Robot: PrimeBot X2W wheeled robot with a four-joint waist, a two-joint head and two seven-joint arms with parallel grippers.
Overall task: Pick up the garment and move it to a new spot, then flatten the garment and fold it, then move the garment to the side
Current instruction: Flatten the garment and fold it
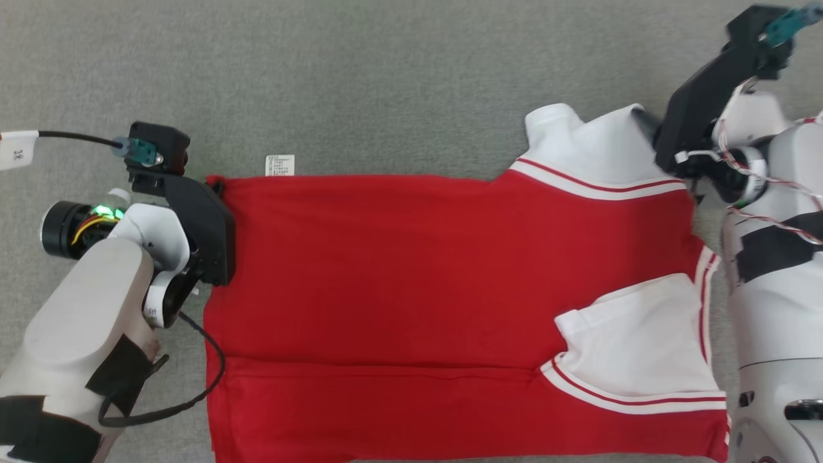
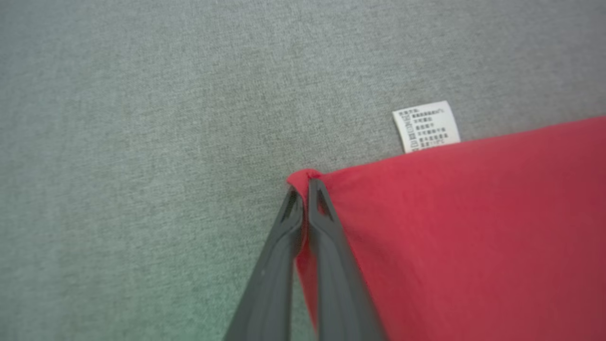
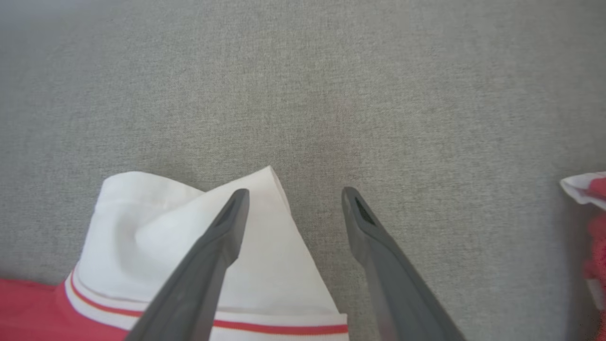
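Observation:
The garment (image 1: 418, 270), a red shirt with white sleeves trimmed in red stripes, lies spread flat on the grey cloth surface. My left gripper (image 1: 215, 186) sits at its far left corner. In the left wrist view that gripper (image 2: 305, 182) is shut on the red corner of the garment (image 2: 473, 227), with the fabric pinched between its tips. My right gripper (image 1: 646, 122) hovers at the far right over the upper white sleeve (image 1: 598, 148). In the right wrist view this gripper (image 3: 293, 194) stands open, its left finger over the white sleeve (image 3: 142, 227) and its right finger over bare surface.
A white care label (image 1: 280, 165) sticks out from the garment's far edge, close to my left gripper (image 2: 426, 125). The grey cloth surface (image 1: 386, 77) stretches beyond the shirt. A bit of red and white cloth (image 3: 587, 189) shows at the right wrist view's right edge.

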